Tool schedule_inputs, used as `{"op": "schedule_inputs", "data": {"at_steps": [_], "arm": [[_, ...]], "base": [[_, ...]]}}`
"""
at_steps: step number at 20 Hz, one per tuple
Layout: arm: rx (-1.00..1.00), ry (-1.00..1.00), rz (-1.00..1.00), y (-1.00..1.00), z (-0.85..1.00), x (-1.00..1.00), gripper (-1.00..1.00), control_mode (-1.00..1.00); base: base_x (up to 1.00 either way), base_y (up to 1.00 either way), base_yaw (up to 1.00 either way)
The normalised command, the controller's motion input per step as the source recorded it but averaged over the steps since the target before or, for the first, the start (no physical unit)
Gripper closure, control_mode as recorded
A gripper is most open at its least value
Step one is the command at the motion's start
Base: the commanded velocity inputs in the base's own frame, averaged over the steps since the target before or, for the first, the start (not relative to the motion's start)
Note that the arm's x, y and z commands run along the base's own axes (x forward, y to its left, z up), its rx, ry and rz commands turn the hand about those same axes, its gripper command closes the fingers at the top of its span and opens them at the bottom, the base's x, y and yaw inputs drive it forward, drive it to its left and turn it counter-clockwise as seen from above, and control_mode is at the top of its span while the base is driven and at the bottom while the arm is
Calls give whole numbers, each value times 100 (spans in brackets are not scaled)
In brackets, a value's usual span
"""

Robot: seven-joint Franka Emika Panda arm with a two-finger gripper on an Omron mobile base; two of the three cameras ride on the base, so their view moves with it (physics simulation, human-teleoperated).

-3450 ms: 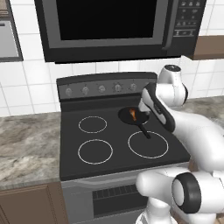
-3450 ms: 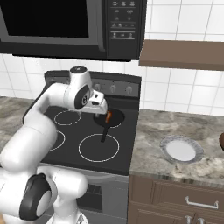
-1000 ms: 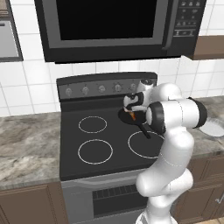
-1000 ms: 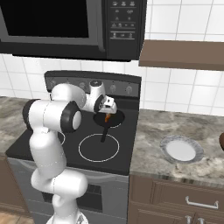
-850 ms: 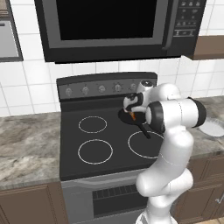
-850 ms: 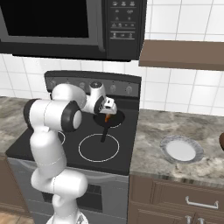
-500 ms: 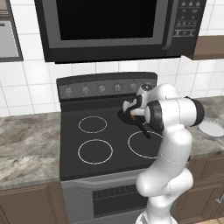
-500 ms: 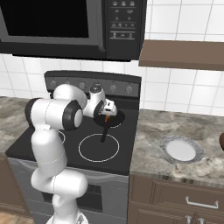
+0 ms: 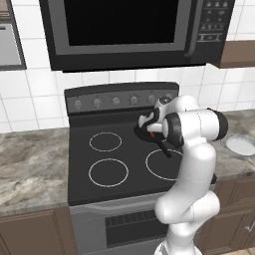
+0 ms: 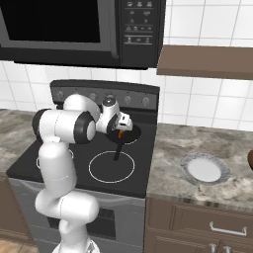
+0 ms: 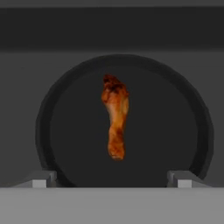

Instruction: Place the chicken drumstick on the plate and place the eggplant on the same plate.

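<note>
The chicken drumstick (image 11: pixel 115 120), slim and orange-brown with a darker reddish end, lies in the middle of the black frying pan (image 11: pixel 43 118) on the stove's back right burner. My gripper (image 11: pixel 111 179) hovers directly above it, open, with one fingertip on each side of the pan and nothing between them. In the right base view the gripper (image 10: pixel 121 126) hangs close over the pan (image 10: pixel 129 134), and a bit of the drumstick (image 10: pixel 121 133) shows under it. The plate (image 10: pixel 204 169), whitish with a grey rim, sits empty on the counter right of the stove, and it is also the plate (image 9: pixel 240 146) at the right edge.
The pan's handle (image 10: pixel 117 150) points toward the stove's front. A microwave (image 9: pixel 124 30) hangs above the stove (image 9: pixel 107 164). A dark brown bowl (image 10: pixel 250 160) peeks in at the counter's right edge. A wooden shelf (image 10: pixel 207 62) sits above the plate.
The arm has folded its elbow up since the earliest frames. Over the last second the hand has shifted slightly and settled closer over the pan; the drumstick has not moved.
</note>
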Motion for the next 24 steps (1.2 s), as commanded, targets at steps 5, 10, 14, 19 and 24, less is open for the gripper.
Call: {"op": "schedule_inputs", "data": {"at_steps": [5, 10, 14, 19, 24], "arm": [[0, 1, 0, 0, -1, 32, -100, -100], [0, 0, 0, -3, -5, 25, -100, -100], [1, 2, 0, -4, -18, 6, -100, -100], [3, 4, 0, -8, -24, 15, -100, -100], [4, 7, 0, -4, -18, 18, -100, -100]], "base": [[0, 0, 0], [0, 0, 0], [0, 0, 0], [0, 0, 0], [0, 0, 0]]}}
